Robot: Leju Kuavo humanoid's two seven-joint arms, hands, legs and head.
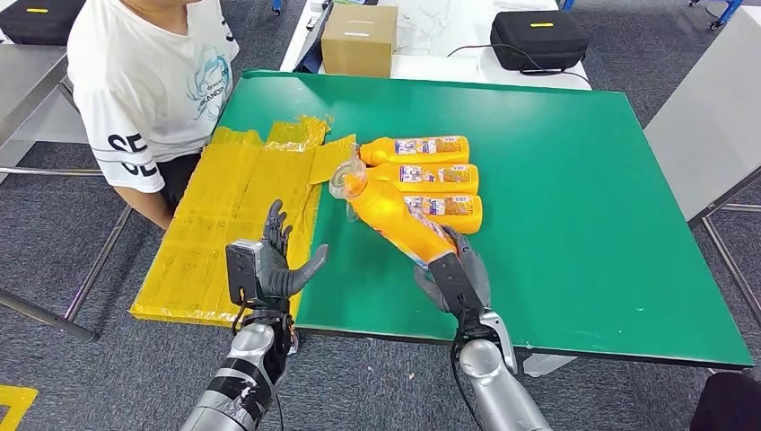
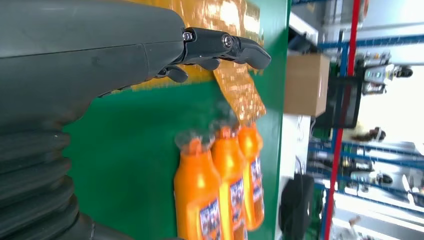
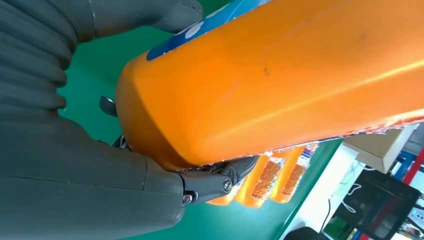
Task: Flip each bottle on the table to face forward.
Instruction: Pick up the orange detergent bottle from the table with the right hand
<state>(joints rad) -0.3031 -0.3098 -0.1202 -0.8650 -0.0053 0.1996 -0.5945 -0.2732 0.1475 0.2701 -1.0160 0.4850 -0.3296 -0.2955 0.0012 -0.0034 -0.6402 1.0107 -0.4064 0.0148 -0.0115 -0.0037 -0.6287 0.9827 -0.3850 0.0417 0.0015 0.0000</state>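
Three orange bottles (image 1: 429,178) lie side by side on the green table (image 1: 574,206), labels up, caps toward the yellow sheet; the left wrist view shows these bottles (image 2: 220,190) too. My right hand (image 1: 456,274) grips the base of another orange bottle (image 1: 390,214) and holds it tilted above the table, its capped neck pointing up and away from me. Up close, that held bottle (image 3: 280,75) rests in my right hand (image 3: 100,170). My left hand (image 1: 274,265) hovers open over the table's left part, fingers spread, holding nothing; its fingers (image 2: 225,45) reach over the yellow sheet.
A yellow taped sheet (image 1: 233,215) covers the table's left part. A person in a white shirt (image 1: 144,81) sits at the far left corner. A cardboard box (image 1: 359,39) and a black case (image 1: 538,38) stand on the table behind.
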